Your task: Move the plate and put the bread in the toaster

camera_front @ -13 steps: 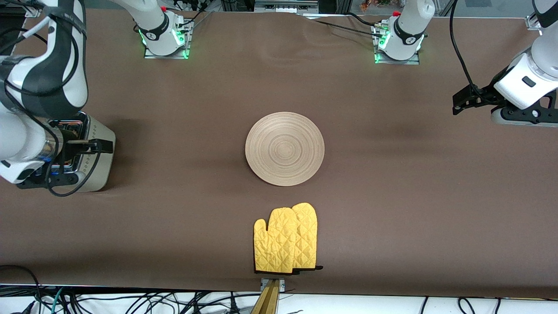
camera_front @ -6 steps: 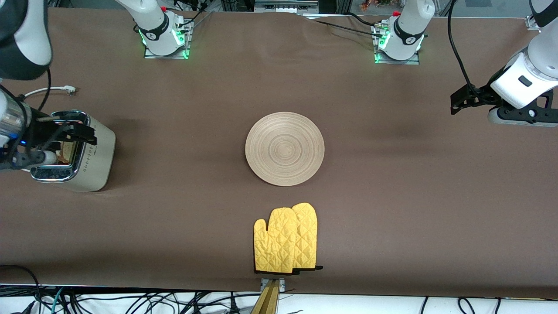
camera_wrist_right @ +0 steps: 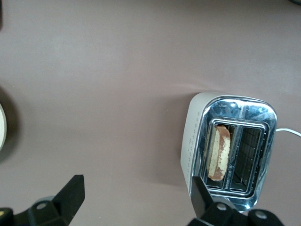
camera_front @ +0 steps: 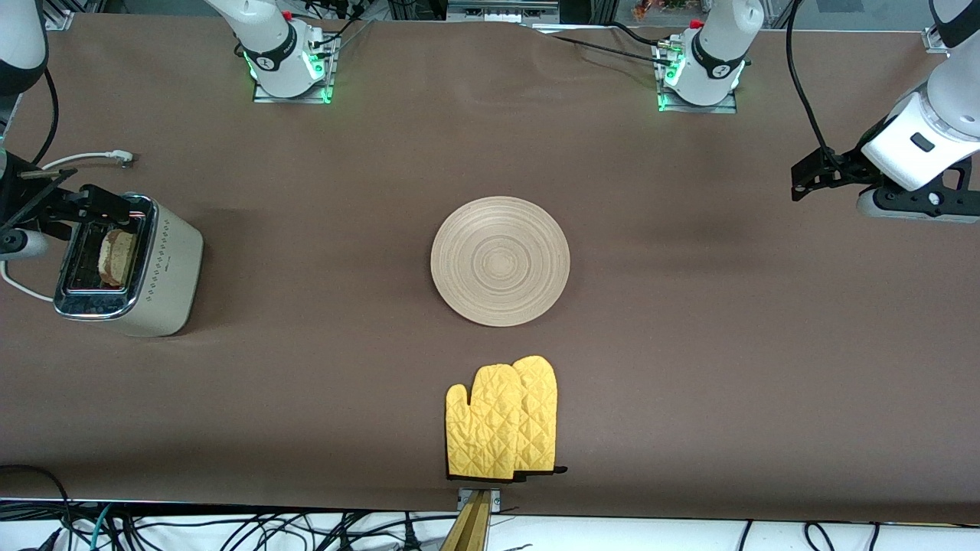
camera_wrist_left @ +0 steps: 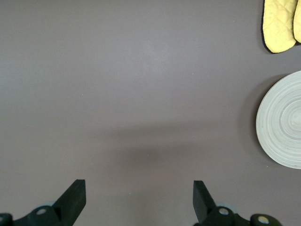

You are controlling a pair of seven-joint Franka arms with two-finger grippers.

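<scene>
The cream toaster (camera_front: pixel 164 268) stands at the right arm's end of the table. The bread (camera_front: pixel 116 256) stands in its slot on the plate's side, top crust showing. In the right wrist view the bread (camera_wrist_right: pixel 219 153) sits in the toaster (camera_wrist_right: pixel 194 141). My right gripper (camera_front: pixel 84 200) is open and empty, over the toaster's end farther from the front camera; its own view (camera_wrist_right: pixel 136 193) shows both fingers wide apart. The light-wood plate (camera_front: pixel 500 261) lies at the table's middle. My left gripper (camera_front: pixel 804 177) waits open and empty (camera_wrist_left: pixel 138 195) over the left arm's end.
Two yellow oven mitts (camera_front: pixel 501 417) lie nearer to the front camera than the plate, by the table edge. The toaster's white cord (camera_front: pixel 84 159) trails on the cloth beside it. The left wrist view shows the plate (camera_wrist_left: pixel 282 122) and the mitts (camera_wrist_left: pixel 280 23).
My right gripper rose from above the bread, now uncovered in the toaster slot, and drew back off the toaster top. The left gripper barely moved.
</scene>
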